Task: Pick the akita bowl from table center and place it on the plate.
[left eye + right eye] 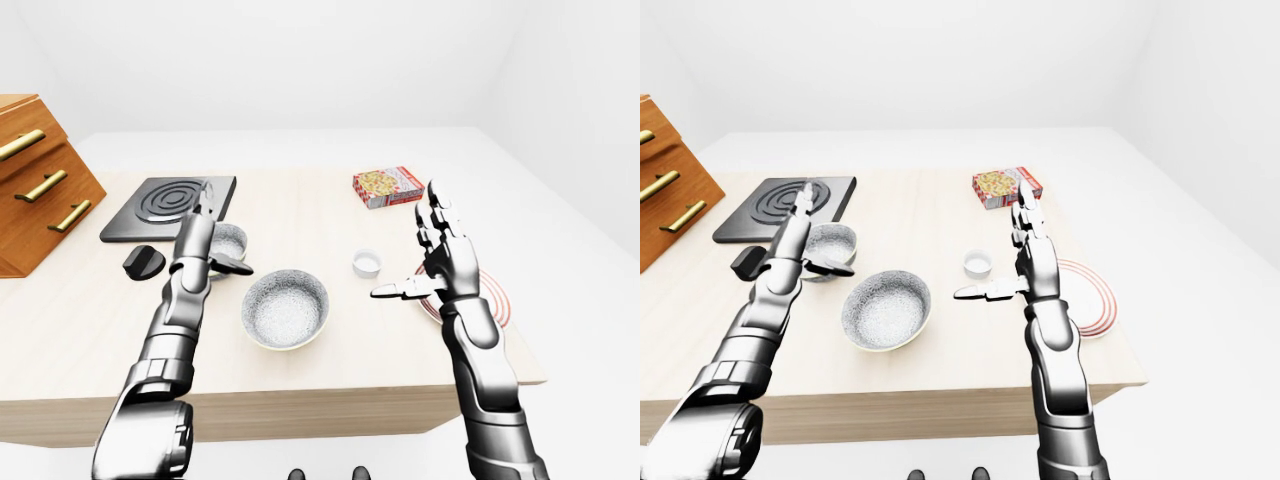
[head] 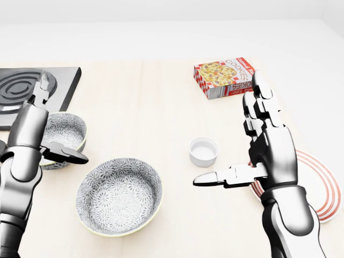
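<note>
The akita bowl (image 2: 119,196), wide and grey-patterned with a pale rim, sits upright on the wooden table (image 2: 150,102), low in the head view's middle. The white plate (image 2: 322,188) with red rings lies at the right, partly hidden by my right forearm. My right hand (image 2: 231,134) hovers open between bowl and plate, fingers pointing up and thumb (image 2: 215,177) stretched left, holding nothing. My left hand (image 2: 56,126) is open too, left of the akita bowl. It is raised over a smaller patterned bowl (image 2: 67,129), its thumb across that bowl's near rim.
A small white cup (image 2: 203,151) stands between the akita bowl and the plate. A cookie box (image 2: 223,78) lies further up the table. A black stove plate (image 1: 170,205), a small black object (image 1: 143,262) and a wooden drawer cabinet (image 1: 40,190) occupy the left side.
</note>
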Robot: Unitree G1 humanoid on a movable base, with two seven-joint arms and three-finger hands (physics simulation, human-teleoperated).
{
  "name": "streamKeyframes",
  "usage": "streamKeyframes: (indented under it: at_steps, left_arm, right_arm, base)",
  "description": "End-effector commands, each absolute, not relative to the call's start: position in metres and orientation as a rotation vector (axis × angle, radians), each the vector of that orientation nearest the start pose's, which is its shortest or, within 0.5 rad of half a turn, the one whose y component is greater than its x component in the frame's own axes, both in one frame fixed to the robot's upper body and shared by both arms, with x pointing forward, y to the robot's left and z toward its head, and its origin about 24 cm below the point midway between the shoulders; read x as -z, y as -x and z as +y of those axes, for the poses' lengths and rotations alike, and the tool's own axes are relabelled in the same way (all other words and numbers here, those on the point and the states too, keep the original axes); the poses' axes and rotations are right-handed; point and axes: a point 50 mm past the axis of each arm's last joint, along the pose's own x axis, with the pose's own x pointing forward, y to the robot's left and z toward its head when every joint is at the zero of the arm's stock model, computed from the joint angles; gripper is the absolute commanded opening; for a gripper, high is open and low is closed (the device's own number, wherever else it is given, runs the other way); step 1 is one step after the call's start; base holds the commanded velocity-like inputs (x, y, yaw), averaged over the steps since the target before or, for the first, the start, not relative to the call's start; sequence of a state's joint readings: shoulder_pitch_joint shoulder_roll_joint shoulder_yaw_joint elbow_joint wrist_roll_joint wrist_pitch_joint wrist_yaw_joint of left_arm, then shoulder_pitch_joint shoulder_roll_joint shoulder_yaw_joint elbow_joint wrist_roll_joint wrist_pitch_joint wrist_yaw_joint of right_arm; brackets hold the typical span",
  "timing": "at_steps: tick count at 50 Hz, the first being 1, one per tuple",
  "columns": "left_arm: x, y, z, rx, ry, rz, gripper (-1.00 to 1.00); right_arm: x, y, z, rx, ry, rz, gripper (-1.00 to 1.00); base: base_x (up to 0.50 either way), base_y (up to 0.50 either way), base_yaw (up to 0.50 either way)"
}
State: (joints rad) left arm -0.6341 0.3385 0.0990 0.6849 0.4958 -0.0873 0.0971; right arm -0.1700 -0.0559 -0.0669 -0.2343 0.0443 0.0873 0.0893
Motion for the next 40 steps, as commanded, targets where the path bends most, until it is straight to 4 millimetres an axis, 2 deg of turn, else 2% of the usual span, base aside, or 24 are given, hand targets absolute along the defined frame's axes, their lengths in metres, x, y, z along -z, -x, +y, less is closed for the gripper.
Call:
streamKeyframes:
  at_steps: [1, 10, 21, 34, 40]
  left_arm:
    - [-0.088, -0.372, 0.256, -0.245, -1.020, 0.115, 1.00]
    - [-0.072, -0.371, 0.254, -0.213, -1.230, 0.160, 1.00]
    - [-0.060, -0.370, 0.246, -0.153, -1.312, 0.197, 1.00]
    - [-0.063, -0.376, 0.237, -0.099, -1.331, 0.209, 1.00]
    - [-0.056, -0.375, 0.233, -0.046, -1.309, 0.256, 1.00]
  right_arm:
    - [-0.129, -0.277, -0.156, -0.078, 0.020, -0.299, 1.00]
    - [-0.126, -0.280, -0.154, -0.078, 0.019, -0.286, 1.00]
    - [-0.124, -0.276, -0.156, -0.078, 0.021, -0.282, 1.00]
    - [-0.123, -0.276, -0.156, -0.079, 0.023, -0.275, 1.00]
    - [-0.122, -0.279, -0.155, -0.080, 0.022, -0.272, 1.00]
  base:
    - [0.00, 0.00, 0.00]
    - [0.00, 0.00, 0.00]
    - [0.00, 0.00, 0.00]
    - [0.00, 0.00, 0.00]
    - [0.00, 0.00, 0.00]
